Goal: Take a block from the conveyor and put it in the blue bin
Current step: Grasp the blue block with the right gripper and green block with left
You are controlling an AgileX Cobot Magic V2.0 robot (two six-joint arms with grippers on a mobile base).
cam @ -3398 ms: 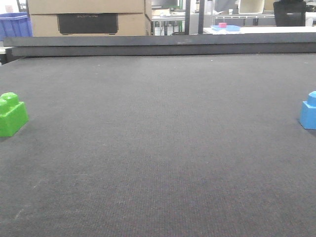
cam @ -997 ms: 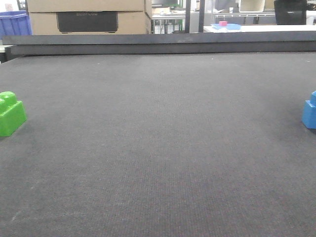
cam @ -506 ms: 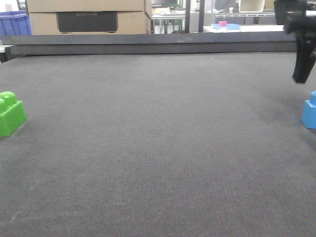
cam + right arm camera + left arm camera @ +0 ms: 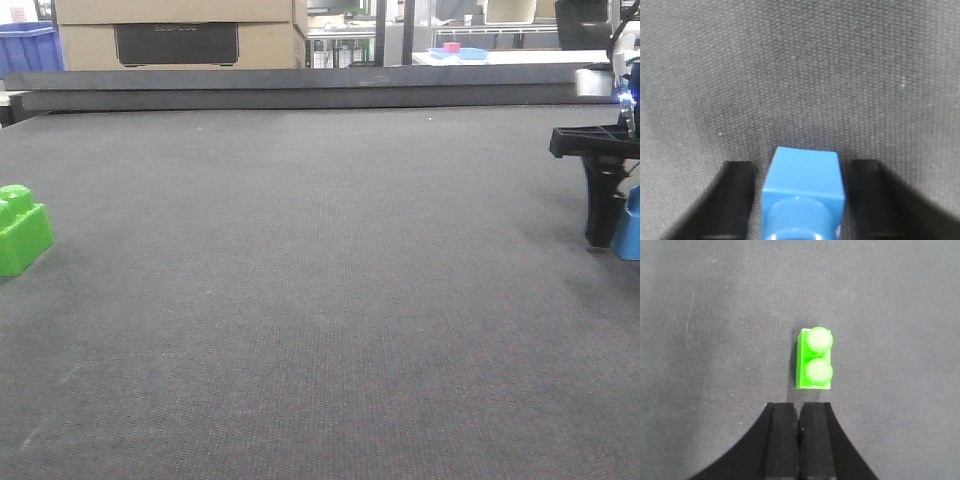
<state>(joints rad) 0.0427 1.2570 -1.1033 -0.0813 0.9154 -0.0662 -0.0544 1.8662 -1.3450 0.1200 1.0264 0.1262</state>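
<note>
As our right gripper (image 4: 802, 197) straddled the blue block (image 4: 802, 180), its jaws stood apart.
The block sat on the conveyor (image 4: 320, 300); our left gripper (image 4: 799, 440), clenched, pointed down just behind a green block (image 4: 815, 360).

The left gripper (image 4: 799, 407) enters from the near edge of the view. Its two black fingers are pressed together, with only a thin seam between them. Just beyond the fingertips, and slightly right of that seam, a green block (image 4: 814, 360) sits on the dark grey woven conveyor belt (image 4: 715, 340), with a narrow strip of belt between it and the tips. The block lies lengthwise from near to far and has two round studs on top, one behind the other. A thin shadow runs along its left side. Faint pale specks and scratches mark the belt to the left.
</note>
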